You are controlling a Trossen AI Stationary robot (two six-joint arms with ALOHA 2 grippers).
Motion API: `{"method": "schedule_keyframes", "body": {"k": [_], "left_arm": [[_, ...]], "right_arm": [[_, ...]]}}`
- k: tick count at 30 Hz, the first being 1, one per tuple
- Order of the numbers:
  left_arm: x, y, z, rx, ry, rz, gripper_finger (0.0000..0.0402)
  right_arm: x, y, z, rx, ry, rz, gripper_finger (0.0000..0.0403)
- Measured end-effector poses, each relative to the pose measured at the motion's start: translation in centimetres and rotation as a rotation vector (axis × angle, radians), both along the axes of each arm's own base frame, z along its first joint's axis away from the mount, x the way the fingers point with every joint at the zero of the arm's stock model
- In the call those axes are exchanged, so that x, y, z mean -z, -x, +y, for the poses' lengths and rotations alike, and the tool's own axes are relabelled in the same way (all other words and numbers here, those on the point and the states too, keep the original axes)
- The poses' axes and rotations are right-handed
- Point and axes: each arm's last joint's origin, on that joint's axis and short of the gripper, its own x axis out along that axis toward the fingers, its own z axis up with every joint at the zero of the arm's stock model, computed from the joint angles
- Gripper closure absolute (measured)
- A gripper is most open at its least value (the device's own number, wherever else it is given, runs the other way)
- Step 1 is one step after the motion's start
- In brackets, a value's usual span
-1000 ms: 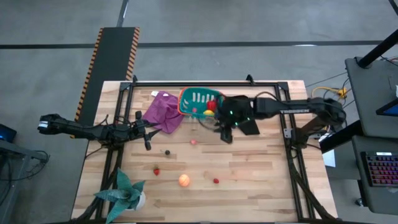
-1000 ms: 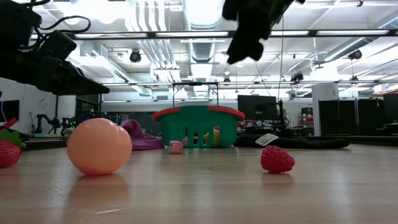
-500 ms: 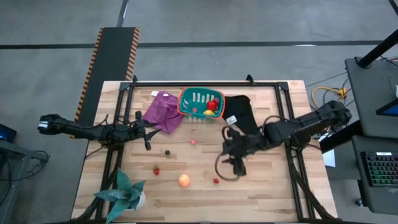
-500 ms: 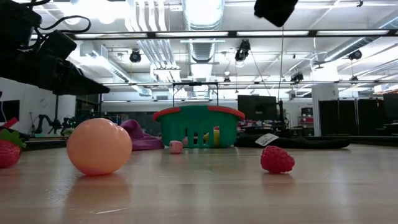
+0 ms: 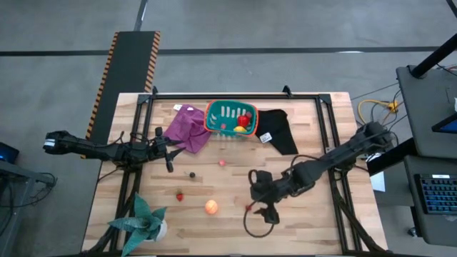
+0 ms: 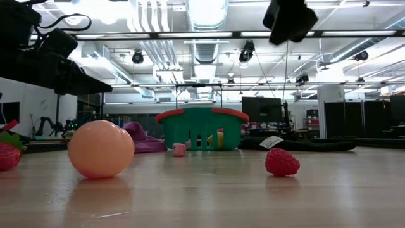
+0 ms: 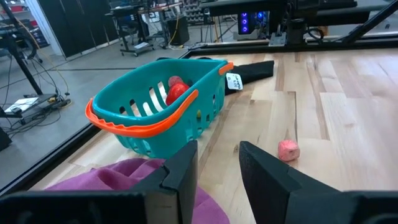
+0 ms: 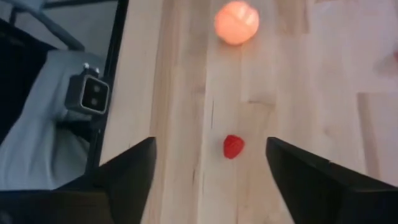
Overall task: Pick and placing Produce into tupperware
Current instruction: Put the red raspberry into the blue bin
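The tupperware (image 5: 230, 118), a teal basket with an orange rim, stands at the table's far middle and holds a red and a yellow piece of produce. Loose produce lies nearer: a pink piece (image 5: 222, 163), a dark piece (image 5: 191, 173), a small red piece (image 5: 179, 196), an orange ball (image 5: 211, 207) and a red berry (image 5: 248, 208). My right gripper (image 8: 210, 144) hangs open above the red berry (image 8: 233, 147), slanting down, touching nothing. My left gripper (image 7: 217, 149) waits at the table's left beside the purple cloth, narrowly open and empty.
A purple cloth (image 5: 187, 128) lies left of the tupperware and a black cloth (image 5: 275, 130) to its right. A green spiky plant (image 5: 146, 220) stands at the near left corner. Bare wood lies between the loose pieces.
My right gripper has swung from beside the tupperware toward the table's near edge and a little down, and now hangs over the red berry. The produce and the tupperware have not moved.
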Motion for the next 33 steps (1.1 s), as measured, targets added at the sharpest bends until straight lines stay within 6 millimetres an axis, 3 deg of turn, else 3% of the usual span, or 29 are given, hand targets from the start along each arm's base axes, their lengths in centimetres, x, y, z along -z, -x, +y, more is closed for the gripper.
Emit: {"method": "schedule_keyframes", "body": {"k": [5, 20, 33], "left_arm": [[0.0, 0.0, 0.0, 0.000, 0.001, 0.000, 0.0296], [0.0, 0.0, 0.0, 0.000, 0.003, -0.003, 0.0296], [0.0, 0.0, 0.0, 0.000, 0.000, 0.004, 0.0296]], "right_arm": [[1.9, -1.0, 0.5, 0.008, 0.019, 0.029, 0.0071], [7.6, -2.7, 1.4, 0.090, 0.115, 0.134, 0.0079], [10.4, -3.3, 2.9, 0.092, 0.124, 0.139, 0.0079]]}}
